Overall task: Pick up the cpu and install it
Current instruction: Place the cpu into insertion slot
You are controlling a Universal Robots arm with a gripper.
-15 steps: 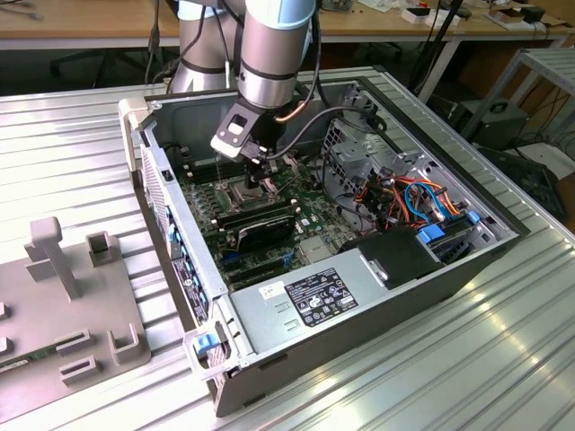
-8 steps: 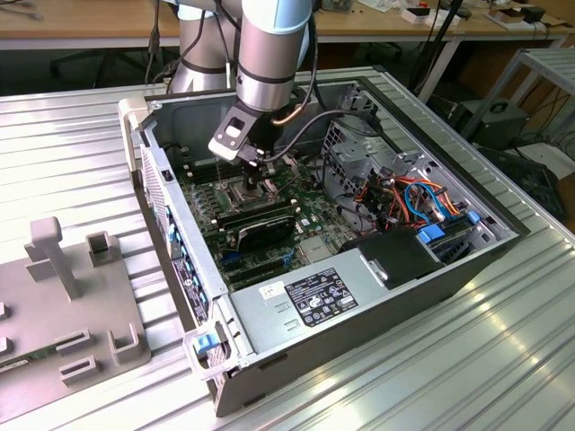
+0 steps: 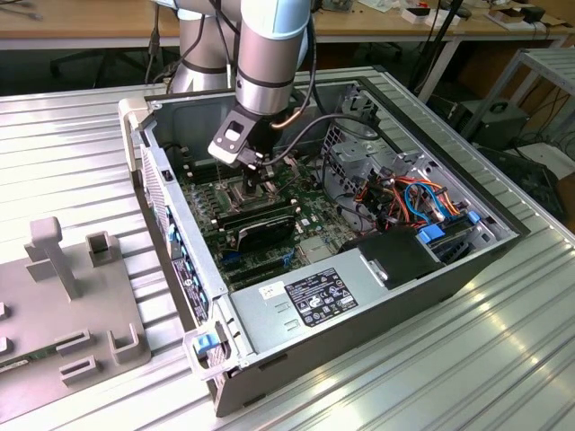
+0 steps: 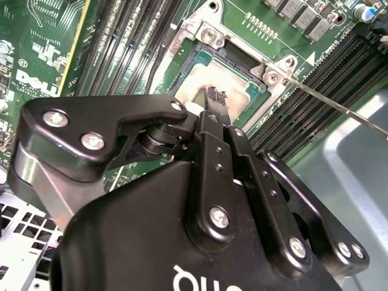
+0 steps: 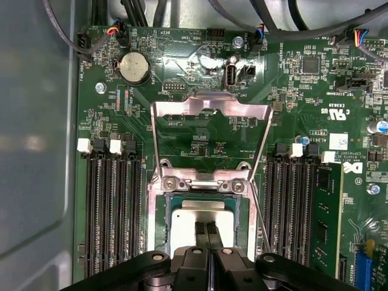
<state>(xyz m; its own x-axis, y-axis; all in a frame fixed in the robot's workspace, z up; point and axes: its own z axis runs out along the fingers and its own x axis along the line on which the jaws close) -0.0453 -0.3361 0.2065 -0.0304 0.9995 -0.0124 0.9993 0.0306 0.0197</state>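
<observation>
Cpu (image 5: 182,219) seated flat in the socket (image 5: 162,221) on the motherboard (image 5: 303,91), with the load frame (image 5: 209,104) hinged up. The gripper (image 5: 206,233) hangs directly above it, fingers drawn almost together and gripping nothing that I can see. The chip looks light, rigid and fragile. Its smooth lid offers little purchase, so opposite edges seem the safest hold.

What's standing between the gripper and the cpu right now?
Nothing visible does. In the first wrist view the gripper hangs directly over the cpu, which lies flat in the socket. The hinged metal frame is swung open, away from it.
</observation>
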